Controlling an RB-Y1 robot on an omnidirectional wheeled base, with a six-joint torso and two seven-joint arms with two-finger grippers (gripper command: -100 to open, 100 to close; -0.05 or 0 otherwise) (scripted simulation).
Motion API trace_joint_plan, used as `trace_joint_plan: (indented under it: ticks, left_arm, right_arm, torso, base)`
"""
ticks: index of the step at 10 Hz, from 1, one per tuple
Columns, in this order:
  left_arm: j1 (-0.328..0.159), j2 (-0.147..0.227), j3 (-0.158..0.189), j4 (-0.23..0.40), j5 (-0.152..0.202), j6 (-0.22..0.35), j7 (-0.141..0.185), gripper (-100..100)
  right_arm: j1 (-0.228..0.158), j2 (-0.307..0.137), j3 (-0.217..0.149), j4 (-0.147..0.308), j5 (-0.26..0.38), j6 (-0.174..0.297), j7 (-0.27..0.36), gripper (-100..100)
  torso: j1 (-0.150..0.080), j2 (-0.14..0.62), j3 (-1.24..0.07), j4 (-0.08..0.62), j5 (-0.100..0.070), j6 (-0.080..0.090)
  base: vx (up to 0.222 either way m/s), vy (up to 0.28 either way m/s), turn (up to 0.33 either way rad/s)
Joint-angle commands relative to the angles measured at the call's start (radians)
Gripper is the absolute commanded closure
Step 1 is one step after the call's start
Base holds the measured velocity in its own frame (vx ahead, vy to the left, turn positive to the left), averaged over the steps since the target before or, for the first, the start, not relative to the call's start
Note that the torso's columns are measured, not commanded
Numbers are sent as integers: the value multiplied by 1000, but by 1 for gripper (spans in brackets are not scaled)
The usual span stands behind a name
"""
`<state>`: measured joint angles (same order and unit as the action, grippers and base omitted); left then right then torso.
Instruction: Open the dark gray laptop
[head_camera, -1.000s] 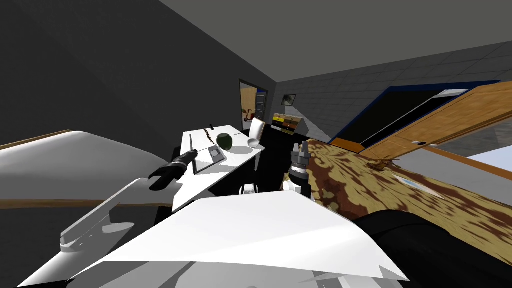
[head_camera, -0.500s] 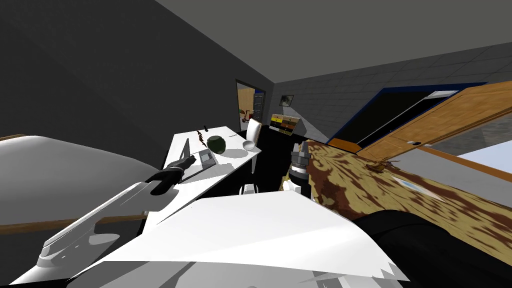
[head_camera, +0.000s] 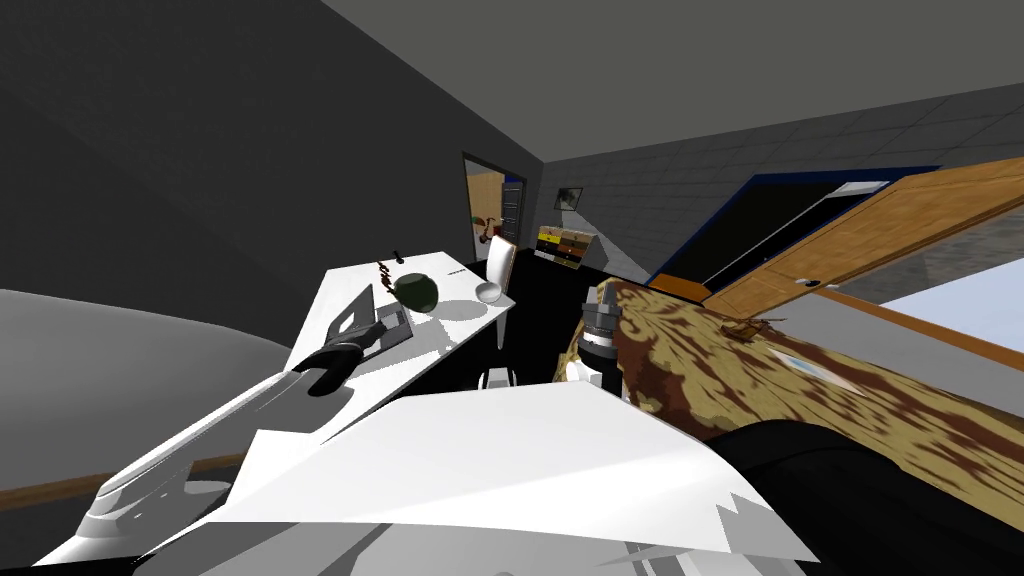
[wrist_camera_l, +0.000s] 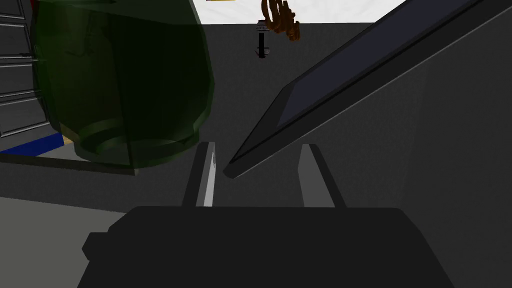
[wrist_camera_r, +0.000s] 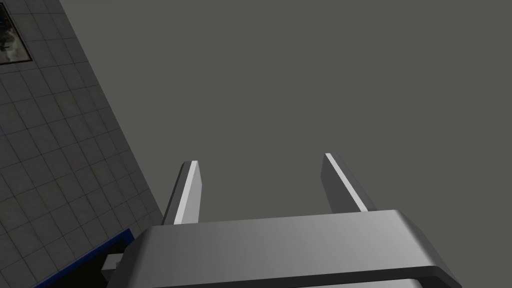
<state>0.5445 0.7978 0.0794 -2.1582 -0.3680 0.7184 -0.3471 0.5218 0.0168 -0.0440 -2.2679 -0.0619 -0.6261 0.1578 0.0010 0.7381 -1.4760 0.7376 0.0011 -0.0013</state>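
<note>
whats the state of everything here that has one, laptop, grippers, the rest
laptop: partly open, lid tilted up off the base
left gripper: at the lid's corner
right gripper: open, empty, raised
white bowl: upright on the table
wooden door: swung open
</note>
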Motion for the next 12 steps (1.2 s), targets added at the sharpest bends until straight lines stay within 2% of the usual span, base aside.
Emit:
trace_joint_plan:
  ticks: [1,2,3,5,7,8,12]
  left_arm:
    - [12,14,-28,83,-61,9,-51,100]
    - [15,18,-36,108,-78,9,-65,100]
    - [21,26,-24,65,-59,21,-53,-100]
    - [46,48,-18,7,-43,58,-56,-100]
    - [71,70,-11,-52,-27,96,-59,-100]
    - [71,70,-11,-60,-27,96,-59,-100]
    - [121,115,2,-185,6,171,-66,-100]
  right_arm:
    - [0,0,0,0,0,0,0,0]
    - [0,0,0,0,0,0,0,0]
    - [0,0,0,0,0,0,0,0]
    - [0,0,0,0,0,0,0,0]
    - [0,0,0,0,0,0,0,0]
    - [0,0,0,0,0,0,0,0]
    - [0,0,0,0,0,0,0,0]
  torso:
    - [1,-1,0,0,0,1]
    - [0,-3,-1,-2,1,1]
    - [0,-3,-1,-1,1,1]
    - [6,1,1,1,1,1]
    - [0,1,1,1,-1,1]
    - [-1,0,0,0,-1,1]
    - [-1,-1,0,0,-1,1]
  base:
    - [60,-137,-118]
    - [66,-146,-73]
    - [42,-55,35]
    - [34,43,46]
    - [30,51,48]
    - [27,34,15]
    - [36,23,46]
